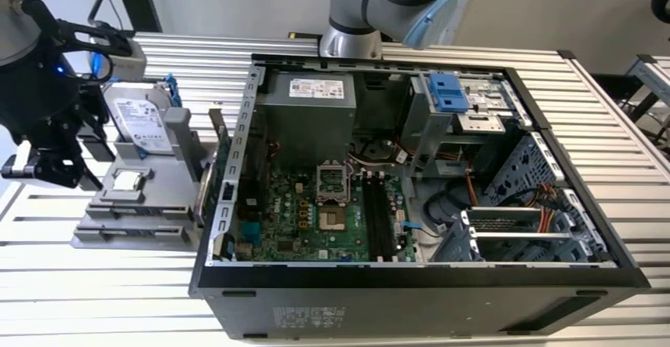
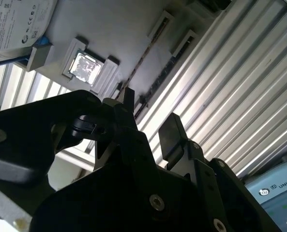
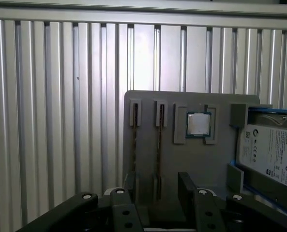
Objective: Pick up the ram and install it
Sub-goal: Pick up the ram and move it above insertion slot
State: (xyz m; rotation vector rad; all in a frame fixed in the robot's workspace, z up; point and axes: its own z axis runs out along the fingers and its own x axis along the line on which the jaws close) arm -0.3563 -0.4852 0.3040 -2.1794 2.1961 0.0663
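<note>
Two ram sticks stand edge-on in slots of a grey holder point(image 3: 191, 159): one ram point(image 3: 159, 145) and a second ram point(image 3: 135, 145) beside it, also seen as thin dark strips point(image 2: 165, 75). My gripper point(image 3: 161, 186) is open with nothing between its fingers. In the first wrist view its gap lines up with the ram nearer the chip, short of the stick. In the exterior view my gripper point(image 1: 63, 166) hangs at the holder's left side. The motherboard's long black slots point(image 1: 377, 215) lie inside the open computer case point(image 1: 586, 264).
On the same holder sit a small square silver chip point(image 3: 199, 124) and a silver hard drive in a blue bracket point(image 3: 271, 150). The holder point(image 1: 115, 233) stands against the case's left wall on a ribbed metal table point(image 1: 105, 300). The arm's base point(image 1: 366, 25) rises behind the case.
</note>
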